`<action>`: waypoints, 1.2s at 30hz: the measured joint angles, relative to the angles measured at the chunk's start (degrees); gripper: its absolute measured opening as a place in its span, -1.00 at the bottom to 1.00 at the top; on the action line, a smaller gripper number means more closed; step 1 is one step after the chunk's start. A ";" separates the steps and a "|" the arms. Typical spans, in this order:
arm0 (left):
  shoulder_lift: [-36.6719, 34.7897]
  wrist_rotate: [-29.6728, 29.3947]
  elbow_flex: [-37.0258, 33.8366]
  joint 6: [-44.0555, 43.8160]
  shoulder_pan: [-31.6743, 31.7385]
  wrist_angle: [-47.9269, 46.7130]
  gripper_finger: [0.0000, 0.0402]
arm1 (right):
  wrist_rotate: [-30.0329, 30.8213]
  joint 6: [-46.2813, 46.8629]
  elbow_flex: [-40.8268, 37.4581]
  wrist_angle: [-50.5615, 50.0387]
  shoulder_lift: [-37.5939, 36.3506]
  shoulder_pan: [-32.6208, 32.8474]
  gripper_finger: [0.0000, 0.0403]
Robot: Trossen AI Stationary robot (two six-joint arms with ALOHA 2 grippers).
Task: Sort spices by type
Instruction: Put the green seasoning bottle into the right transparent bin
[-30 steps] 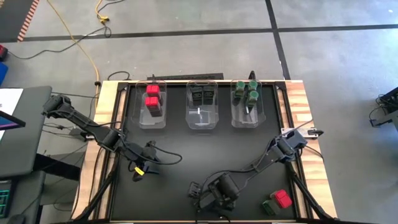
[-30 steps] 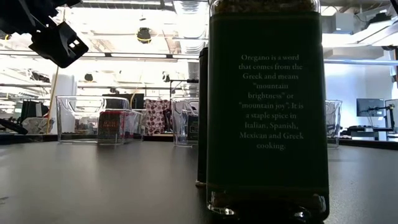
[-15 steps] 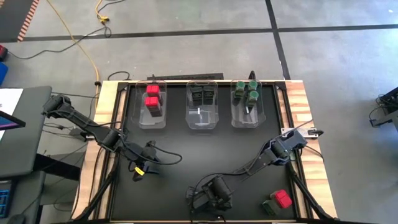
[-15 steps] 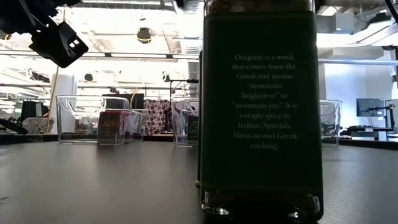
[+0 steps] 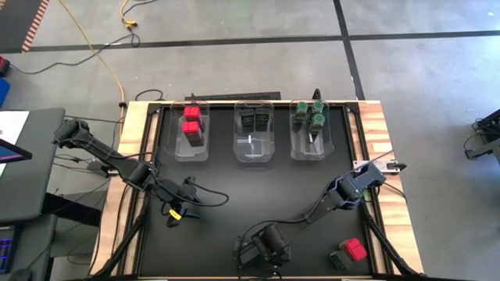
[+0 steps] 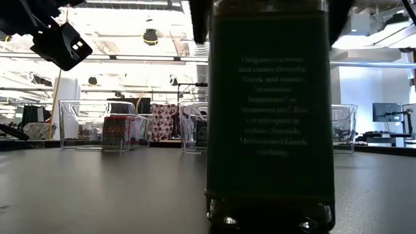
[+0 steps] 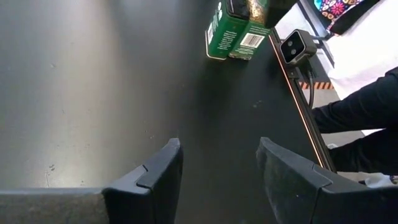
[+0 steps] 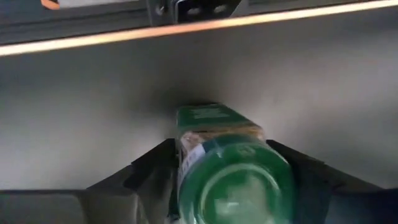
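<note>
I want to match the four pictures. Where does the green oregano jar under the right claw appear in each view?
High view: oregano jar mostly hidden under the right claw, near the table's front edge.
Low view: oregano jar fills the middle, close up.
Left wrist view: far across the table, beside the front rail.
Right wrist view: between the claw's fingers, lid toward the camera.
Shared landmark: the small camera on the front rail.
</note>
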 joint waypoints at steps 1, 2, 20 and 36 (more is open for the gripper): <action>0.00 -0.02 0.00 0.01 0.00 0.00 -0.03 | 0.00 0.00 -0.70 0.08 -0.02 -0.14 0.33; 0.00 0.00 0.00 0.00 0.00 -0.02 -0.03 | 0.02 0.00 -1.37 0.04 -0.02 -0.17 0.31; 0.00 0.00 0.00 0.54 0.00 -0.08 -0.03 | 0.02 35.16 1.50 -5.26 -1.82 0.14 0.08; 0.02 0.00 0.00 1.07 0.00 0.35 -0.03 | 22.56 60.11 0.58 -21.70 -21.00 -0.92 0.08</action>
